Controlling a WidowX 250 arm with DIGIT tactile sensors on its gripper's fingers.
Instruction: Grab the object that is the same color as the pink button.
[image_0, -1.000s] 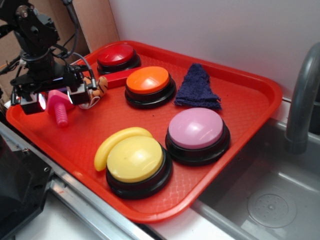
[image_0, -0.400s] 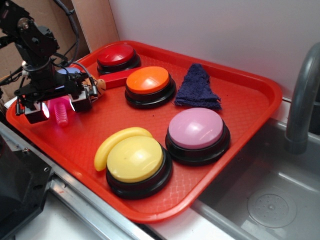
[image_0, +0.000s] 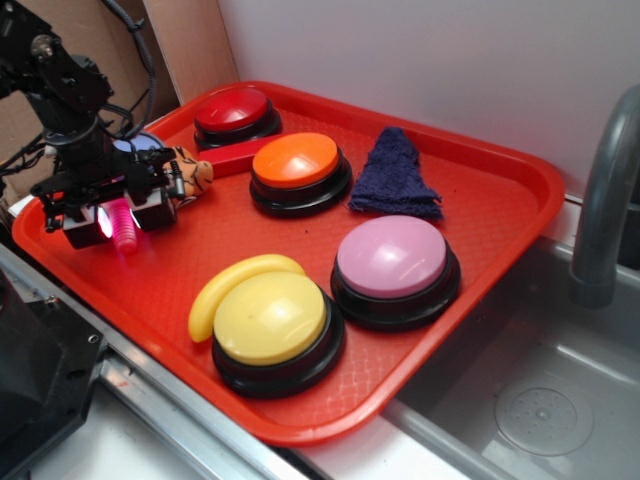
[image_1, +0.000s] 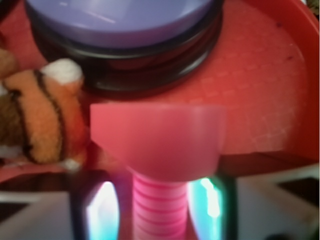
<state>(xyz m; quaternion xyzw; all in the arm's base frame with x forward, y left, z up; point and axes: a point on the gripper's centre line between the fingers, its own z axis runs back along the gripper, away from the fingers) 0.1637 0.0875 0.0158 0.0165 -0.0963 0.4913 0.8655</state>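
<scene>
At the tray's (image_0: 480, 300) near-left corner, the pink toy bolt (image_1: 159, 165) is straddled by the gripper (image_0: 118, 214), whose fingers (image_1: 102, 210) are spread apart beside the ribbed shaft, its long axis running between them with the flat head pointed toward the lavender-topped button (image_1: 125, 30).

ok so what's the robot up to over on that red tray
The gripper is down at the tray's far left corner, working on the small pink bolt. In the wrist view the bolt's ribbed shaft sits between the two fingers, with its flat head pointing toward the lavender-topped button and the tiger toy just beside it. Whether the fingers already pinch the shaft is hard to tell. The pink button whose color it matches sits untouched on the tray's right side.
</scene>
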